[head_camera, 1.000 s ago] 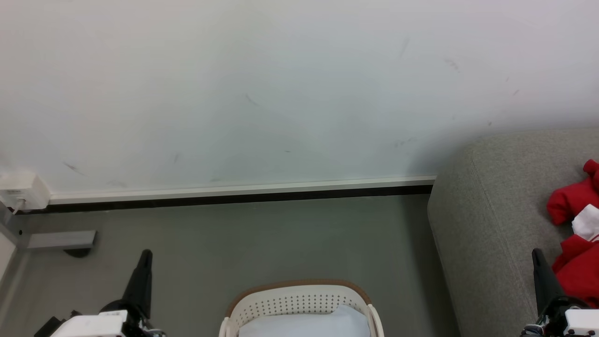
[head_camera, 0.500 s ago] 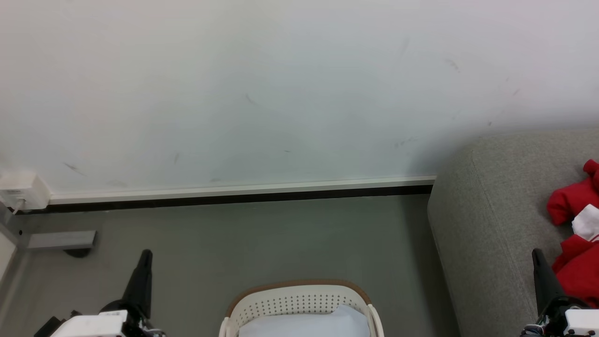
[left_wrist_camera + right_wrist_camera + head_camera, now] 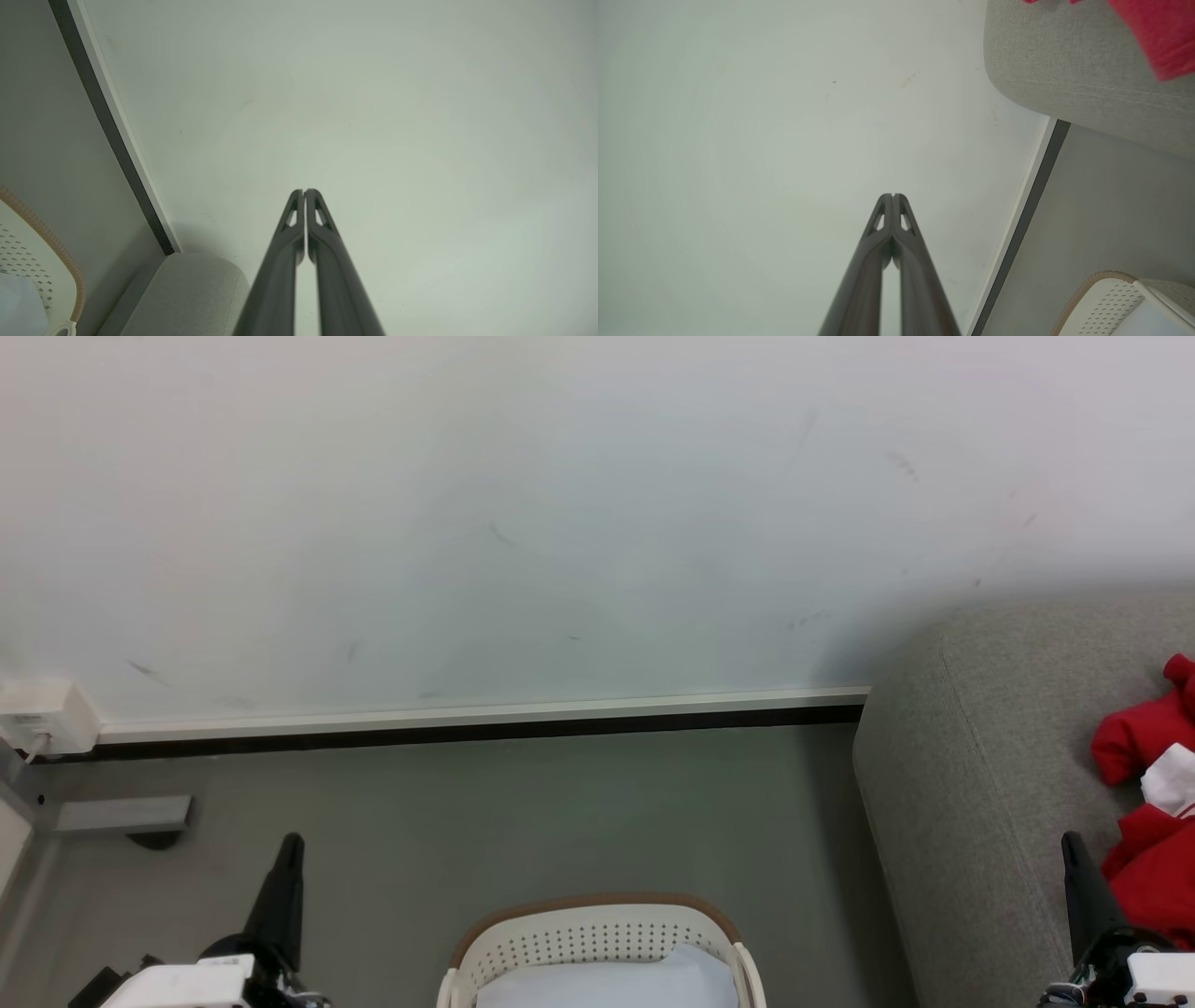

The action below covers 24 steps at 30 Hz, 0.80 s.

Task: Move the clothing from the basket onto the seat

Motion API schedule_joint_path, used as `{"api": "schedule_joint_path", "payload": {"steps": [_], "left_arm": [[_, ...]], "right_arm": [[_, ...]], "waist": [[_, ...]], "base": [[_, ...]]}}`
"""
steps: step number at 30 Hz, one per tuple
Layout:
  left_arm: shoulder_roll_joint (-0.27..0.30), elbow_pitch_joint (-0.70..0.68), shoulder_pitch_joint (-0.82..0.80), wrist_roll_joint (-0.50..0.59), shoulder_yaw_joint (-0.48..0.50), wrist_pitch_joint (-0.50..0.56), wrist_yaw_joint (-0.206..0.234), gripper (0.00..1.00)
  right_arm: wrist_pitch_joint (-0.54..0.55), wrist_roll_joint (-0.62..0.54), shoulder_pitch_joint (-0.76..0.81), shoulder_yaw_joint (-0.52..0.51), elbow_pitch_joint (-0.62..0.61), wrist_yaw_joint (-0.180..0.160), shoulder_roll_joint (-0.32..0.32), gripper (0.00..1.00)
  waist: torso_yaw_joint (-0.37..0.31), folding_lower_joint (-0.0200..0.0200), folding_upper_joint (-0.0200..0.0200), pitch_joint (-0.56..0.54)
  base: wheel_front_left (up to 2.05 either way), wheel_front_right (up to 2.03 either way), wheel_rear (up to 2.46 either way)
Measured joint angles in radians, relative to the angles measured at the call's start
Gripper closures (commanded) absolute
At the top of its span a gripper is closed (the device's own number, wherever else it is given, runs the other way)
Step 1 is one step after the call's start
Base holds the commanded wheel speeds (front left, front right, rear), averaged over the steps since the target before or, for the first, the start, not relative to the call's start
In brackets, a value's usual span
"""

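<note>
Red clothing (image 3: 1144, 882) lies on the seat (image 3: 971, 775) at three o'clock; the basket (image 3: 597, 933) at six holds a pale sheet (image 3: 607, 987). Pressed together, gripping nothing: left fingers (image 3: 278, 280), right fingers (image 3: 866, 280).

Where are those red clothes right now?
The red clothes lie on the grey sofa at the head view's right edge, just beside the right tool, well right of the basket.

Soft even light, sharp, faint edge vignetting
</note>
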Motion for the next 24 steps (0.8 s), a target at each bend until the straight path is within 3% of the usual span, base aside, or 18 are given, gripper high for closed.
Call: {"api": "schedule_joint_path", "payload": {"steps": [24], "left_arm": [[0.0,0.0,0.0,0.0,0.0,0.0,0.0,1.0]], "right_arm": [[0.0,0.0,0.0,0.0,0.0,0.0,0.001,1.0]], "waist": [[0.0,0.0,0.0,0.0]], "base": [[0.0,0.0,0.0]]}}
